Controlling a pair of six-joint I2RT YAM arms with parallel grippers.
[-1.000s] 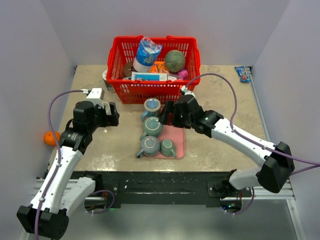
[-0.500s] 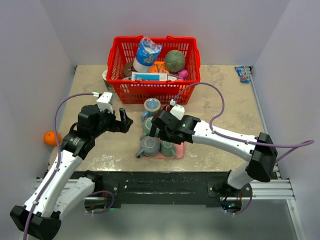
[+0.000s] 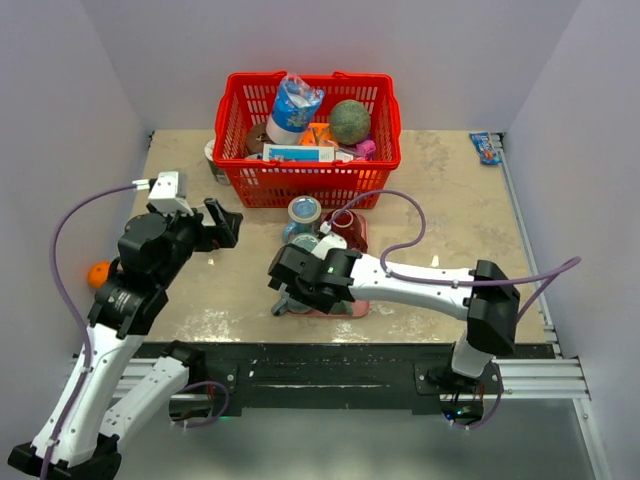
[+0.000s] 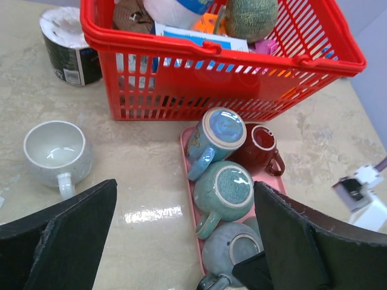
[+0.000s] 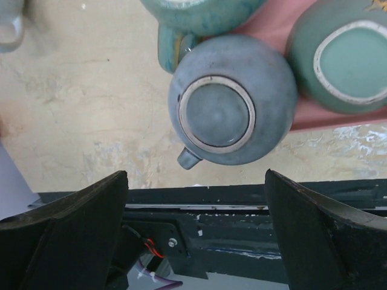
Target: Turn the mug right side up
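Several mugs lie upside down on a pink tray [image 4: 185,158]: a blue one [image 4: 217,130], a teal one [image 4: 227,187] and a grey-blue one [image 5: 233,109] at the tray's near left corner. A dark red mug [image 4: 260,145] stands upside down beside them. My right gripper [image 3: 287,290] hangs open above the grey-blue mug, whose handle [image 5: 188,158] points toward the table's near edge; nothing is between the fingers. My left gripper [image 3: 225,225] is open over the bare table left of the tray, holding nothing.
A red basket [image 3: 308,185] full of items stands behind the tray. A white mug [image 4: 57,151] sits upright to the left, with a roll [image 4: 71,48] behind it. An orange ball [image 3: 98,275] lies at the left wall. A second teal mug [image 5: 341,57] is right of the grey-blue one.
My right arm swung left and toward the near edge over the tray, uncovering the red mug. My left arm first reached toward the tray, then drew back left. Both grippers stayed open.
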